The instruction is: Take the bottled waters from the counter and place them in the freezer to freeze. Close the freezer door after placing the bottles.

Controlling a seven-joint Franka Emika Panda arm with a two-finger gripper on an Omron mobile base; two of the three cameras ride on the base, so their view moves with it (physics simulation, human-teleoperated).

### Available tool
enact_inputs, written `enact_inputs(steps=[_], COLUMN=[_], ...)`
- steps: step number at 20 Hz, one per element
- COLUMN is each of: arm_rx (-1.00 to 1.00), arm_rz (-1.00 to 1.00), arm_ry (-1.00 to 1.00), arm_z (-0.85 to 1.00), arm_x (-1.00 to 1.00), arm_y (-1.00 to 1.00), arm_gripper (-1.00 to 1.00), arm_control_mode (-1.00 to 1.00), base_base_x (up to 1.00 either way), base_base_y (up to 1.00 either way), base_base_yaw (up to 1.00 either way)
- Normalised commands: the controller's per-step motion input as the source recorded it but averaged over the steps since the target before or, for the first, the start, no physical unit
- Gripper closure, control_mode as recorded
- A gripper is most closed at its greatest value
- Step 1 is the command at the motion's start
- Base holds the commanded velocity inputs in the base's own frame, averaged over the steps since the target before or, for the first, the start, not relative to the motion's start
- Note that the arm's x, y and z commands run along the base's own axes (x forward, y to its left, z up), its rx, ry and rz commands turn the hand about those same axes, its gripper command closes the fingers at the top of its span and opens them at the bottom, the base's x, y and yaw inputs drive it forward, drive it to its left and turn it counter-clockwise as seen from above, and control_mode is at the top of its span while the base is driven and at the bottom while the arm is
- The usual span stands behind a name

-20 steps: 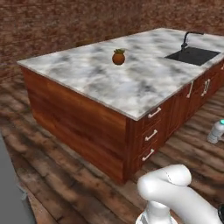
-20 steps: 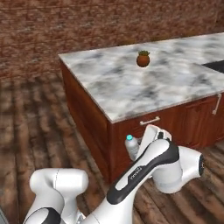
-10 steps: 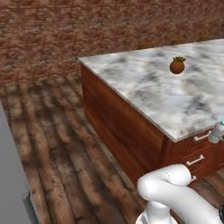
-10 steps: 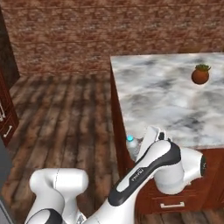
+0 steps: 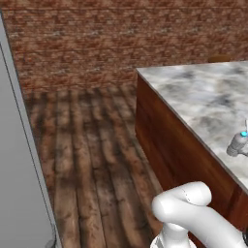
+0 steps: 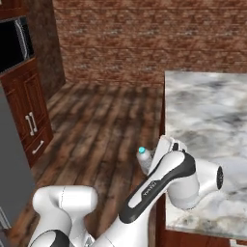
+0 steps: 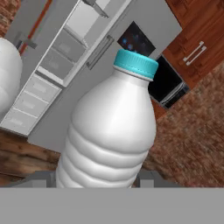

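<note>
Small dark lettering runs along the arm (image 6: 159, 185); too blurred to read.

The ribbed, milky plastic bottle (image 7: 109, 131) carries a finely ridged matt turquoise cap (image 7: 136, 64). The polished white marble counter (image 5: 203, 97) tops glossy reddish wood. Rough red brick wall (image 6: 144, 43) meets worn wooden plank floor (image 5: 92, 145).

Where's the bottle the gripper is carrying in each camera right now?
Left base view: bottled water at the right edge, over the counter.
Right base view: bottle at centre, beside the arm's wrist, left of the counter edge.
Hand view: bottle fills the centre, freezer behind.
Shared landmark: its blue cap.
</note>
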Motion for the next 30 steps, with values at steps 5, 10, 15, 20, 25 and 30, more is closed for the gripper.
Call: enact_inputs(steps=[5,10,15,20,25,30], arm_rx=[0.00,0.00,0.00,0.00,0.00,0.00], arm_rz=[0.00,0.00,0.00,0.00,0.00,0.00], arm_ry=[0.00,0.00,0.00,0.00,0.00,0.00], arm_z=[0.00,0.00,0.00,0.00,0.00,0.00], arm_x=[0.00,0.00,0.00,0.00,0.00,0.00], arm_y=[0.00,0.00,0.00,0.00,0.00,0.00], arm_gripper=[1.00,1.00,1.00,1.00,1.00,1.00], arm_control_mode=[1.00,1.00,1.00,1.00,1.00,1.00], base_base_x=[0.78,0.96,0.99,0.94,0.71,0.38], base_base_y=[0.15,0.00,0.00,0.10,0.25,0.49], base_base_yaw=[0.30,0.26,0.25,0.35,0.52,0.67])
